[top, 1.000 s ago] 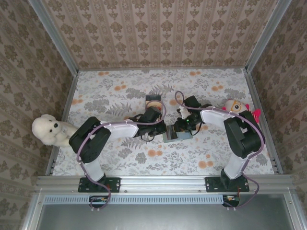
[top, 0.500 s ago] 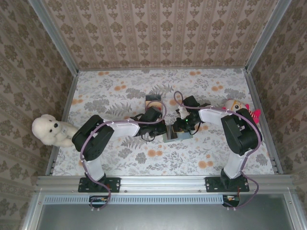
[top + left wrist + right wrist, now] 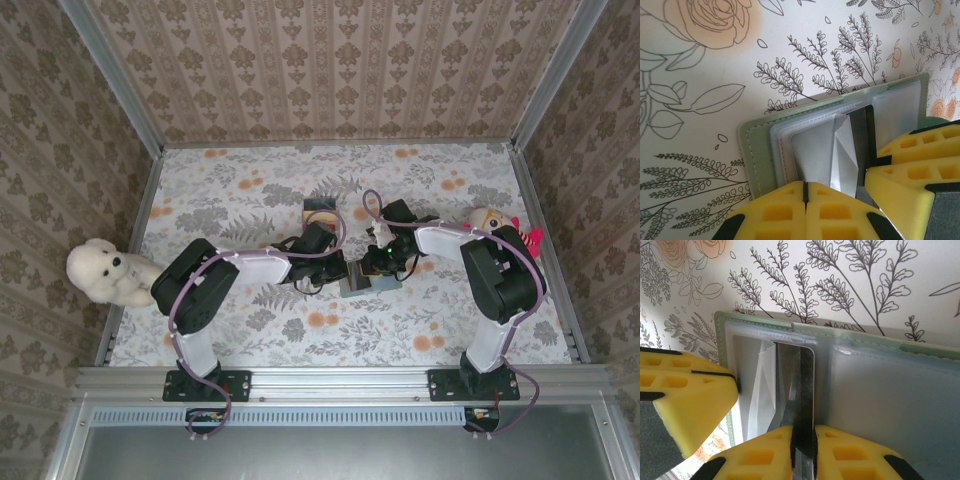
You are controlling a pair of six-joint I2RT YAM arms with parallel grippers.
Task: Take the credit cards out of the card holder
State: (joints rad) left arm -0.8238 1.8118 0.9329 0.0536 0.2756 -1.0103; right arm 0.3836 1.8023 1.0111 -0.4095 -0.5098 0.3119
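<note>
My right pincer (image 3: 802,432) is closing on a stiff, slick credit card (image 3: 801,385) edgewise. My left pincer (image 3: 805,186), closed, is steadying the floppy card holder (image 3: 752,150).

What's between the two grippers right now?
Right wrist view: a clear pocket of the card holder, holding a dark card that the right gripper is closing on; the left gripper sits alongside.

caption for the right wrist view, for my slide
Right pincer closes on a grey card in the open green card holder on the floral table.
</note>
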